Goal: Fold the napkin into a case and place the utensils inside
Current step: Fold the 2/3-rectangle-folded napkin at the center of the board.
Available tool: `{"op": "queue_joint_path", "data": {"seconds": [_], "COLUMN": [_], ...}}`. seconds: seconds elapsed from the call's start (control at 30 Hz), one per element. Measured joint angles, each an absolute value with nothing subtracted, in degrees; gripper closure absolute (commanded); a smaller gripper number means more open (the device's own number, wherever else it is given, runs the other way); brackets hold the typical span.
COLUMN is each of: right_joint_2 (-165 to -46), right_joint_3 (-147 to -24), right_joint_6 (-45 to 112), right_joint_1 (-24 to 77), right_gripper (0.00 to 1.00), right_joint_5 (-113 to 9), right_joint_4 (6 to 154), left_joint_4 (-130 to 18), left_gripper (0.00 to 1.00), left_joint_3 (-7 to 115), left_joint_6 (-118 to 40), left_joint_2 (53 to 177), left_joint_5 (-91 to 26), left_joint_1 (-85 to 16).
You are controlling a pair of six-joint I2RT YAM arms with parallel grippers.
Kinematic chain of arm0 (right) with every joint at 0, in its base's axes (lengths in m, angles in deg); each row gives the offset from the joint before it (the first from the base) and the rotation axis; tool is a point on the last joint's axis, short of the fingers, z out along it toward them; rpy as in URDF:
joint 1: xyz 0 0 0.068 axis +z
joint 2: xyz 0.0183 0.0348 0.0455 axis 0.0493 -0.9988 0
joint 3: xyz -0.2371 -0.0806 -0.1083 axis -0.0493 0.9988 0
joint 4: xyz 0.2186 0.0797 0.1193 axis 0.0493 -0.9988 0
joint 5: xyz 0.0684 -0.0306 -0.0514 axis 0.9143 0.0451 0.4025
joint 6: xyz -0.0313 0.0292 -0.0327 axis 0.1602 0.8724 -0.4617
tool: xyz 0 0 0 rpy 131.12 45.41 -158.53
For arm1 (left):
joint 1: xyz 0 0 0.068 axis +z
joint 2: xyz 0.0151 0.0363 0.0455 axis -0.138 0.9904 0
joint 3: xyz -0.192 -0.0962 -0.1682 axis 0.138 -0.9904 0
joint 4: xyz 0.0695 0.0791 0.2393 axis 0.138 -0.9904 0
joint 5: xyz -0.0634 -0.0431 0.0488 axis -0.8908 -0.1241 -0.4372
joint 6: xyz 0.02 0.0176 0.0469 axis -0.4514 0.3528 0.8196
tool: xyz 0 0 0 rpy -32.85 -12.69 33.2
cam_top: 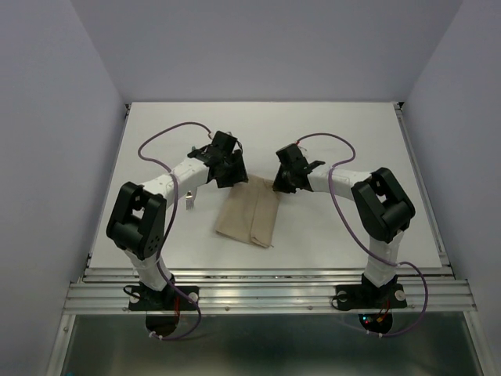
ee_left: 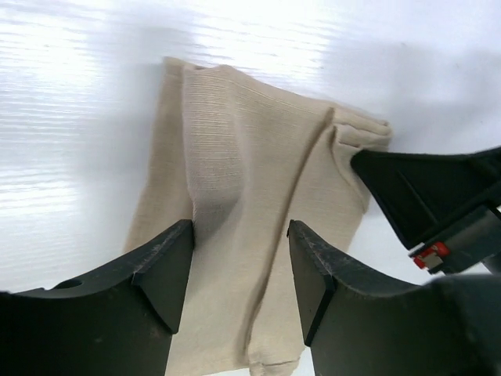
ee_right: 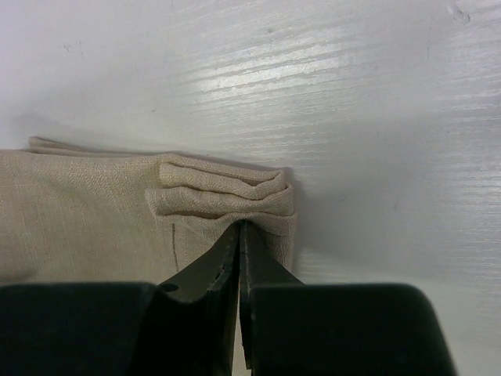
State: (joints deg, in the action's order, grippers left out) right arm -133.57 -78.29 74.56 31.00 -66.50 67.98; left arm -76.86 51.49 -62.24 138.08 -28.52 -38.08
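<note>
The beige napkin (cam_top: 250, 216) lies folded into a narrow oblong in the middle of the table. My left gripper (cam_top: 228, 174) hovers over its far left corner; in the left wrist view the jaws stand open (ee_left: 241, 235) with the creased cloth (ee_left: 258, 157) beneath and nothing between them. My right gripper (cam_top: 280, 182) is at the far right corner, shut (ee_right: 239, 227) with its tips pinching the layered cloth edge (ee_right: 223, 192). One silver utensil (cam_top: 190, 204) lies left of the napkin, beside the left arm; its handle is hard to make out.
The white table (cam_top: 352, 125) has a metal rail along the near edge (cam_top: 266, 291). The right gripper's black body (ee_left: 427, 192) shows at the right of the left wrist view, close to the left fingers (ee_left: 321, 266).
</note>
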Motion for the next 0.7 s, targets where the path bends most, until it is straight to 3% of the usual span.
{"op": "queue_joint_path", "data": {"seconds": [0.27, 0.7], "right_joint_2": [-133.7, -133.8], "right_joint_3": [-78.3, -78.3], "right_joint_6": [74.0, 73.4], "right_joint_1": [31.0, 31.0], "right_gripper": [0.92, 0.92], "right_joint_5": [-66.1, -65.7], "right_joint_4": [68.4, 68.8], "left_joint_4": [-76.3, -71.7], "left_gripper": [0.4, 0.52], "left_joint_3": [48.2, 47.1], "left_joint_6": [-62.2, -61.2], "left_joint_2": [137.4, 144.4], "left_joint_5": [-26.8, -27.5], "left_joint_1": [-35.4, -33.6]}}
